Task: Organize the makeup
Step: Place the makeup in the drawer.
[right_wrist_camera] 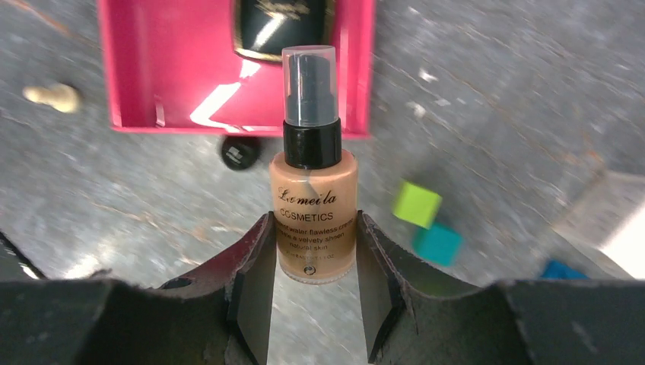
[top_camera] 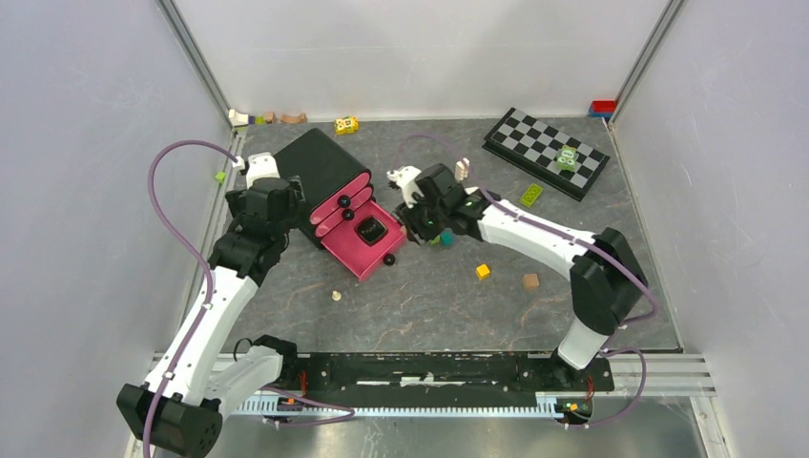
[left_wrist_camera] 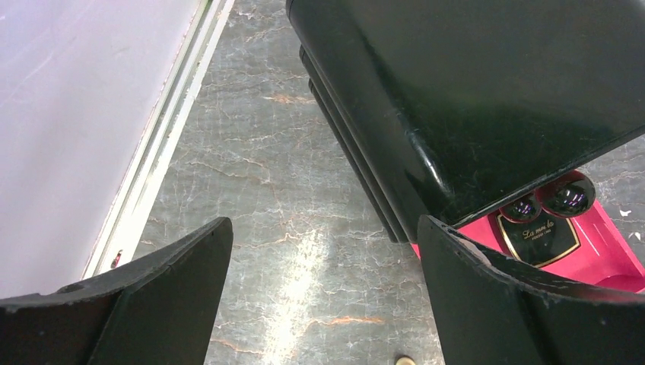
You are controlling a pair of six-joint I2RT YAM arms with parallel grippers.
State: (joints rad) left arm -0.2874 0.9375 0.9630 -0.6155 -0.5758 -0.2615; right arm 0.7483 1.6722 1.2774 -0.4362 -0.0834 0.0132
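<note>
The fingers clamp the lower body of a foundation bottle, tan liquid under a black collar and clear cap. Beyond it a pink tray holds a black compact. A small black knob sticks out from the tray's near edge. A green block and a teal block touch on the grey surface.

The black rectangular makeup case lid is glossy, mirror-smooth plastic. Its pink plastic tray is smooth with a sheen. The tan foundation bottle looks clear and glossy, capped in transparent plastic. The grey marbled counter shines faintly.
</note>
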